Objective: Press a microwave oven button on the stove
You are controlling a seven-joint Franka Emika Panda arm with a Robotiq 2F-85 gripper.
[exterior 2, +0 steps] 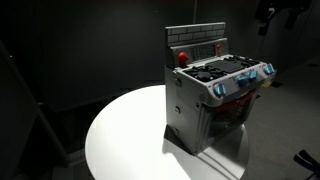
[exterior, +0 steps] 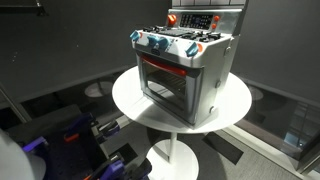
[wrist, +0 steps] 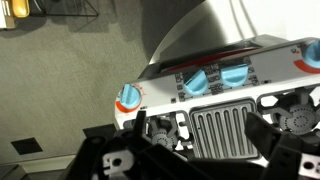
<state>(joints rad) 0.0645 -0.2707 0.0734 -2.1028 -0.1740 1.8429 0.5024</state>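
The silver-grey toy stove (exterior: 185, 65) stands on a round white table (exterior: 128, 100), with a red bar handle on its windowed oven door and blue-white knobs. Its raised back panel (exterior: 195, 19) carries red buttons. It shows in both exterior views (exterior 2: 215, 95). My gripper (exterior 2: 278, 15) hangs high above and beyond the stove's knob side, touching nothing. In the wrist view the stove top (wrist: 215, 125) with its grey grill and the knobs lies below my gripper (wrist: 200, 135). The fingers are spread wide apart and empty. The back panel is out of the wrist view.
The table (exterior 2: 120, 140) has bare white surface beside the stove. The room is dark, with a dark floor around the table's pedestal (exterior: 172, 155). Blue and purple equipment (exterior: 60, 140) sits low near the table.
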